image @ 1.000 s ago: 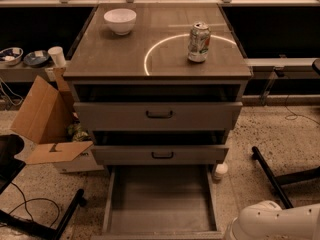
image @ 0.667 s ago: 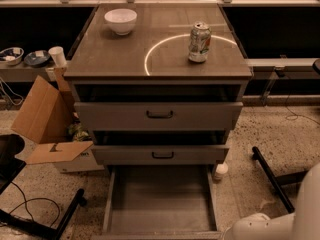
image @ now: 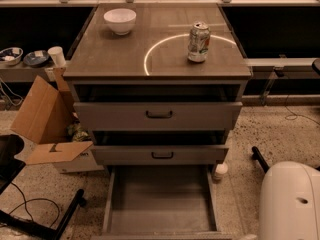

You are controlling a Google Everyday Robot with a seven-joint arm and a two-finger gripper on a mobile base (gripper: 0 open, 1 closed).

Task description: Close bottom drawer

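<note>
Since a second ago the white arm housing (image: 290,204) has risen and bulked up off the bench's front-right corner. Gripper itself out of frame; grasp state cannot be told. Nearest: bottom drawer (image: 160,199), pulled fully out below the bench's front edge, tray bare, its front panel cut off by the lower frame edge, handle unseen. Step in hand, as I read it: get contact on that front panel. Best done with a flat push at the panel's centre, driven straight back along the runners; an off-centre shove would likely rack the tray. Ease off once the panel sits flush under the middle drawer (image: 161,154). Mind the small white bottle (image: 220,170) on the floor just beside the tray's right rail. Count of drawers: three, with the top drawer (image: 159,115) and the middle one each slightly proud of the carcass. Left of the bench, one opened cardboard box (image: 47,119). On the benchtop: one drinks can (image: 199,42), upright, toward the right edge, and one white bowl (image: 120,20) near the back-left corner. Side shelf beyond the left edge: one cup (image: 57,56), two small dishes (image: 22,57).
</note>
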